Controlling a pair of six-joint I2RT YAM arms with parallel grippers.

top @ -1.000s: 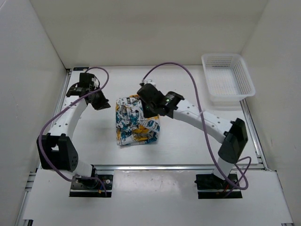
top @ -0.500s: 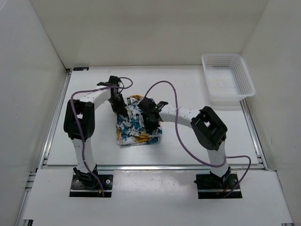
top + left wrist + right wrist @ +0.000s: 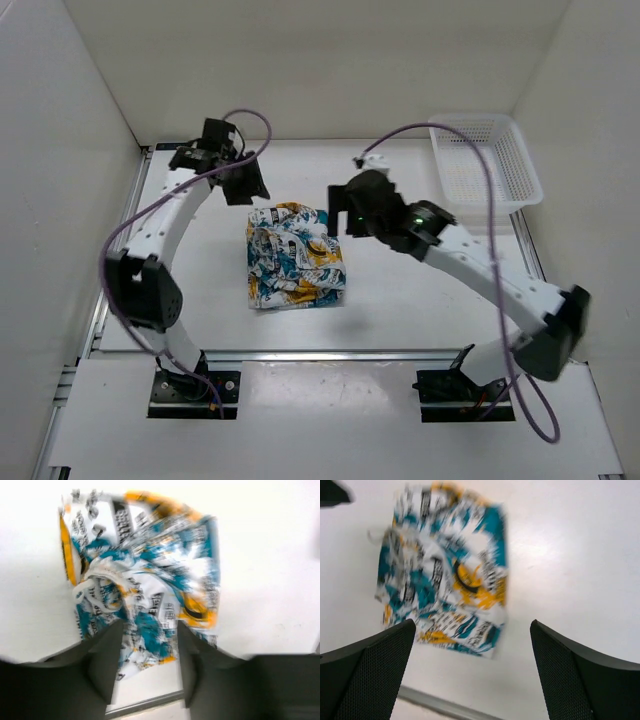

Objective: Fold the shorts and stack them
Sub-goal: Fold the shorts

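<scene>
my gripper (image 3: pixel 148 630) has its two dark fingers (image 3: pixel 106 660) spread apart, gripping nothing. the shorts (image 3: pixel 145 570) lie bunched on the white bench (image 3: pixel 270 555). their near edge shows in the gap between the fingers. the view is blurred.

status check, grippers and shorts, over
Left gripper open, empty, far-left of the shorts. Right gripper open, empty, at their right. Shorts bundled at centre, nothing gripping them. Basket far right, nothing in the way.

The left fingers (image 3: pixel 102 665) have left the shorts (image 3: pixel 293 268) and hang past their far-left corner. The right fingers (image 3: pixel 370 670) have lifted off rightward.
</scene>
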